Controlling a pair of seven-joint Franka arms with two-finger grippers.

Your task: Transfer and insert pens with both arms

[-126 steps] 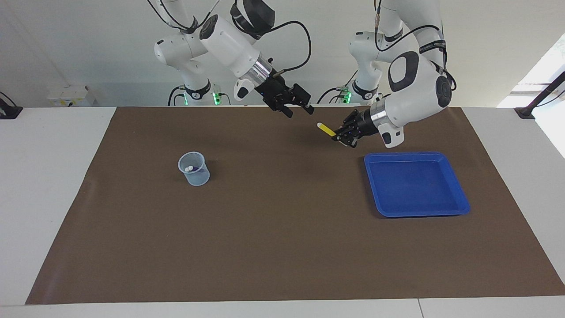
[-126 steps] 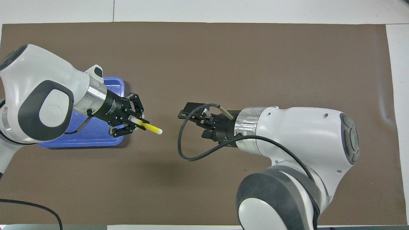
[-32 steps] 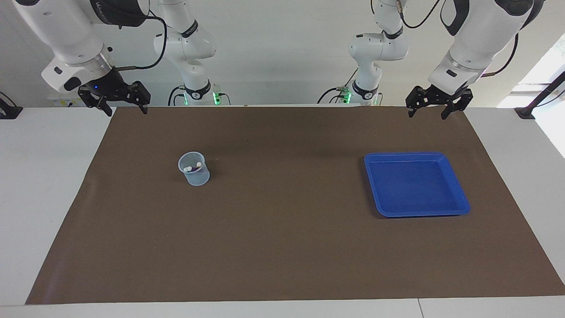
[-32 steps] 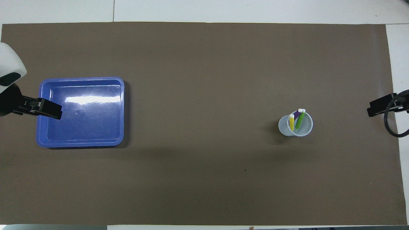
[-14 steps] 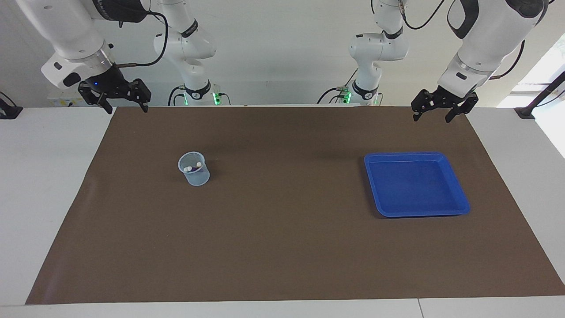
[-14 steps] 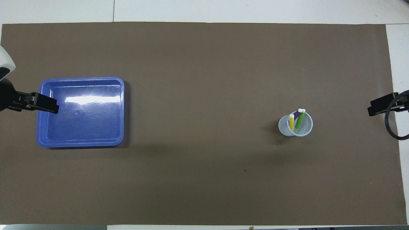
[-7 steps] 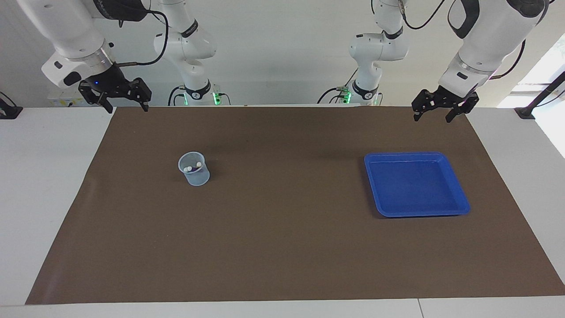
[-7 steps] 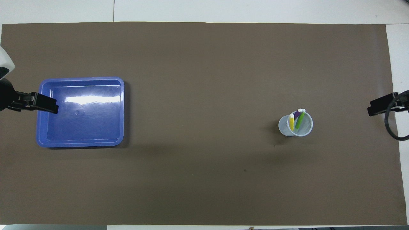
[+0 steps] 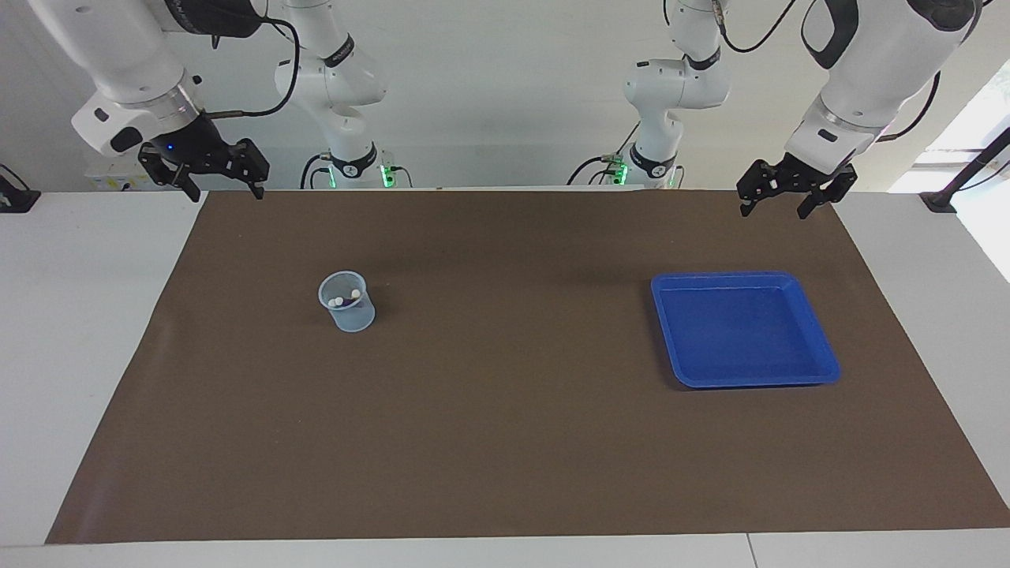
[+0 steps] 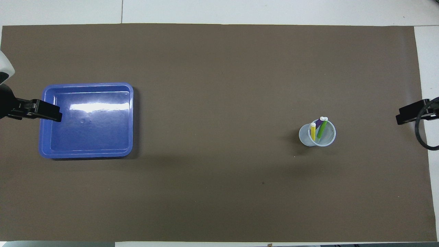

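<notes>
Three pens stand tilted inside a clear plastic cup (image 10: 317,134) (image 9: 347,303): a yellow pen (image 10: 312,131), a purple pen (image 10: 319,121) and a green pen (image 10: 322,128), pale caps up. In the facing view only their white caps (image 9: 344,298) show. My left gripper (image 9: 776,199) hangs open and empty high over the mat's edge by the left arm's base; one finger (image 10: 43,113) overlaps the tray in the overhead view. At the right arm's corner of the mat my right gripper (image 9: 222,185) is raised, open and empty, its finger (image 10: 411,112) at the frame edge.
An empty blue tray (image 9: 742,330) (image 10: 87,120) lies on the brown mat (image 9: 505,442) toward the left arm's end. The cup stands toward the right arm's end. White tabletop (image 9: 79,315) borders the mat.
Since the earliest frames the yellow pen has gone from my left gripper into the cup and both arms have drawn back. Over the last second they barely drift.
</notes>
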